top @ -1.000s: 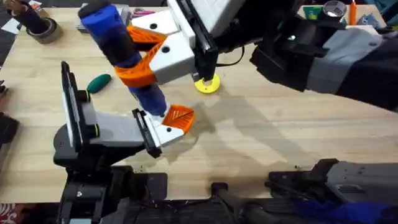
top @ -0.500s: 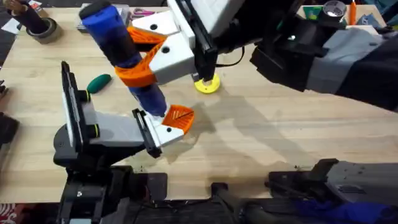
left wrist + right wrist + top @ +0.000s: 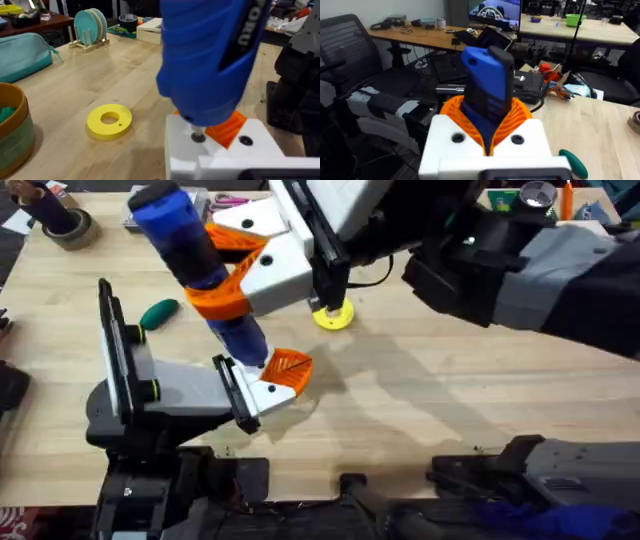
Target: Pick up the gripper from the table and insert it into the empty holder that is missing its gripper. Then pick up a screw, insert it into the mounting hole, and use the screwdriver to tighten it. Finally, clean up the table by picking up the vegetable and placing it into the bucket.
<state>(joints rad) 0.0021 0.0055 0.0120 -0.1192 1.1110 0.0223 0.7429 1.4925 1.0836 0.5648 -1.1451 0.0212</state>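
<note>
My right gripper (image 3: 226, 266) reaches across the table and is shut on the blue screwdriver (image 3: 172, 227), whose body is clamped between orange ribbed pads (image 3: 517, 117). The screwdriver (image 3: 205, 60) slants down, with its metal tip (image 3: 198, 136) set in a hole of the white holder (image 3: 215, 150) on my left arm. The orange gripper piece (image 3: 288, 368) sits in that holder (image 3: 262, 394), just beside the tip. My left gripper (image 3: 272, 385) rests low over the table (image 3: 450, 410). The green vegetable (image 3: 158, 311) lies left of the screwdriver. The olive bucket (image 3: 11, 127) stands off to one side.
A yellow flat ring (image 3: 333, 315) lies beyond the holder. A teal pouch (image 3: 25, 54) and a rack of teal plates (image 3: 91, 27) stand farther back. A tape roll (image 3: 62, 222) sits at the far left corner, with clutter along the back edge.
</note>
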